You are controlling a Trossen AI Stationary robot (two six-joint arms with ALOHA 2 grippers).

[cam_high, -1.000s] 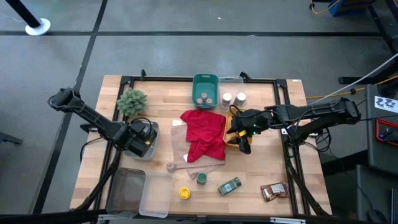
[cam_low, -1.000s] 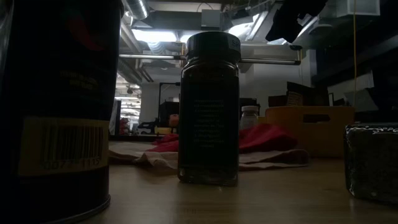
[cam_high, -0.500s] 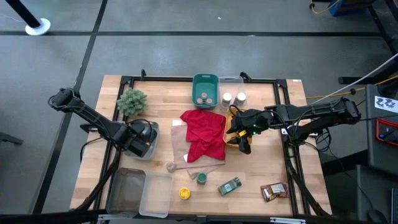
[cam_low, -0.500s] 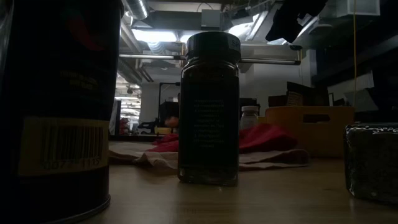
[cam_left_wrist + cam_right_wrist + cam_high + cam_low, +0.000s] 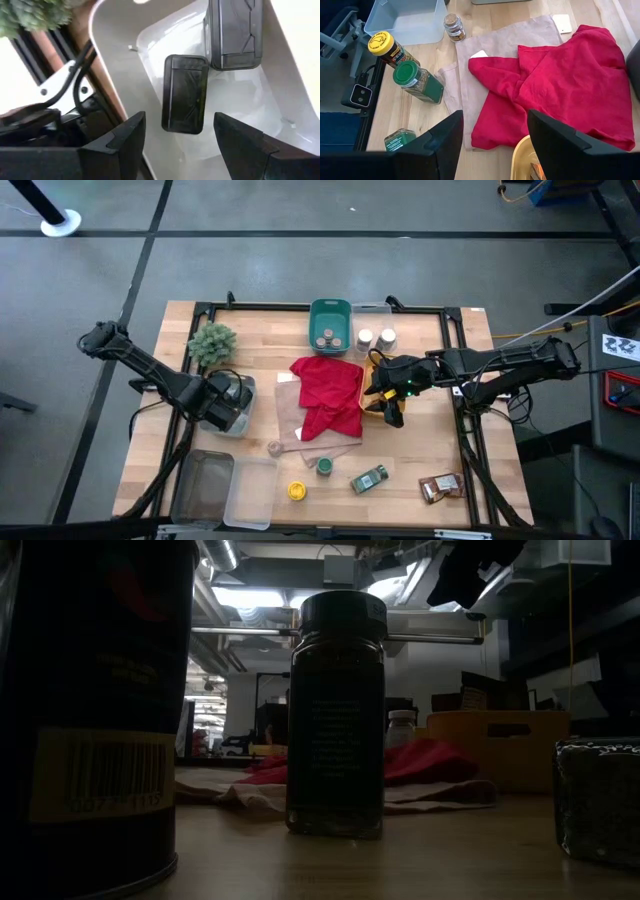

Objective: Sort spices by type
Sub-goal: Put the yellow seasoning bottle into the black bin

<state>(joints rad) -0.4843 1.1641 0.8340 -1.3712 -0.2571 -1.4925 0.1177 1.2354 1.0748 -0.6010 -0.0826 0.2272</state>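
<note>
Two dark grey tins (image 5: 185, 93) lie in the white tub (image 5: 280, 75) under my left gripper (image 5: 179, 131), whose fingers are spread and hold nothing. Green-lidded jars (image 5: 415, 80) and a yellow-lidded jar (image 5: 386, 47) stand by the red cloth (image 5: 560, 80). My right gripper (image 5: 495, 132) hangs open over the yellow bin (image 5: 372, 402), beside that cloth.

In the low view a dark can (image 5: 90, 710) is cut off by the left edge.
</note>
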